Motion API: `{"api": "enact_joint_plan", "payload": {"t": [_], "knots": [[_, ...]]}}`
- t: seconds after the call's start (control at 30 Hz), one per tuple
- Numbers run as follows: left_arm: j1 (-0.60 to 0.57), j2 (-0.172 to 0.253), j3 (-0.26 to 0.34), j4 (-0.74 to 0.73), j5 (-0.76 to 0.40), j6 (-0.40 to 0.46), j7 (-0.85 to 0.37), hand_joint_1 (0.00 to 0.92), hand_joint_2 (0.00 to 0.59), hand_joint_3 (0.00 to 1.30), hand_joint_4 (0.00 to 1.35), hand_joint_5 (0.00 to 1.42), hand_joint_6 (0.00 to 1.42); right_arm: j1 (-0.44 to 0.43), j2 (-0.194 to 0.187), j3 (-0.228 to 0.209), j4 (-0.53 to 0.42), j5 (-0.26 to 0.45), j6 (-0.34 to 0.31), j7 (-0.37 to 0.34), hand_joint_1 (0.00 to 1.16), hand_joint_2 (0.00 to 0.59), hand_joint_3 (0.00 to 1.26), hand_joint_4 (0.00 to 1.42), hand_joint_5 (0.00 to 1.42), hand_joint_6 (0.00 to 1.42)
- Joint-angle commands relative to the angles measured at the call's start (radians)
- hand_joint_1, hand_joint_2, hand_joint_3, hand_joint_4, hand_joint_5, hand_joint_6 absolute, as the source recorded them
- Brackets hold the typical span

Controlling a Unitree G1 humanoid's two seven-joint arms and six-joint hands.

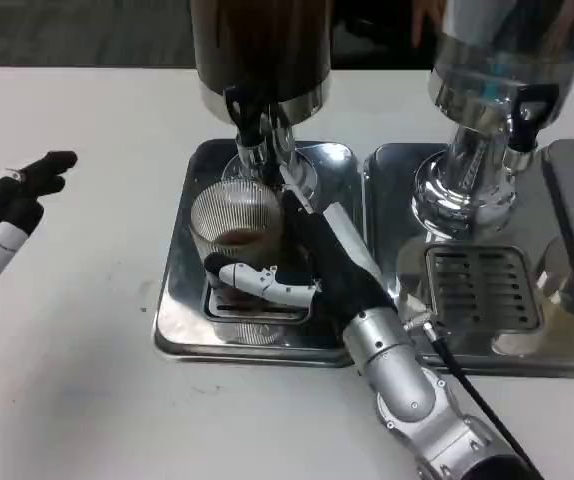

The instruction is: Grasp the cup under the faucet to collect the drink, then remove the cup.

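1. Waiting at the far left of the desk (77,340), the left hand (7,215) holds nothing, its fingers apart, well apart from the work.
2. Left drip tray (177,300): the cup (235,222) stands upright on it, directly under the faucet (252,125) of the dark dispenser (262,50). A little brown drink shows at the bottom.
3. The right hand (312,270) reaches around the cup from its right and near side; one finger crosses beneath the cup's front. Firm grip cannot be confirmed; the hand is still open, just starting to close.
4. The cup lies up-left of the right forearm (407,380), vertical axis. Judgement: the right hand is nearer and must do the removal, toward the robot.
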Motion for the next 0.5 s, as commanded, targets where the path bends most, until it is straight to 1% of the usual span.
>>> {"api": "enact_joint_plan", "payload": {"t": [0.03,0.17,0.27,0.37,0.43,0.5], "knots": [[0.004,0.018,-0.004,-0.009,0.002,0.007,-0.008,0.000,0.170,0.23,0.13,0.14,0.07,0.023,0.025,0.040,-0.002,-0.046,0.071,-0.028,0.69,0.182,0.03,0.09,0.22,0.35],[0.004,0.021,-0.004,-0.008,0.003,0.006,-0.008,0.000,0.172,0.23,0.13,0.14,0.07,0.036,0.026,0.054,-0.024,-0.066,0.096,-0.072,0.69,0.184,0.17,0.23,0.35,0.52],[0.002,0.023,-0.005,-0.006,0.004,0.005,-0.008,0.000,0.174,0.23,0.13,0.15,0.08,0.044,0.025,0.069,-0.034,-0.078,0.108,-0.103,0.70,0.187,0.21,0.27,0.40,0.60],[0.000,0.024,-0.008,-0.005,0.006,0.003,-0.008,0.000,0.175,0.22,0.14,0.15,0.08,0.056,0.024,0.077,-0.046,-0.091,0.115,-0.140,0.72,0.190,0.26,0.33,0.48,0.71],[-0.002,0.024,-0.009,-0.004,0.007,0.003,-0.007,0.000,0.175,0.22,0.14,0.15,0.08,0.067,0.023,0.079,-0.058,-0.101,0.116,-0.171,0.73,0.191,0.28,0.35,0.51,0.74],[-0.003,0.024,-0.010,-0.002,0.007,0.003,-0.007,0.000,0.176,0.22,0.14,0.15,0.08,0.079,0.022,0.083,-0.070,-0.112,0.115,-0.208,0.73,0.191,0.31,0.40,0.56,0.81]]}}
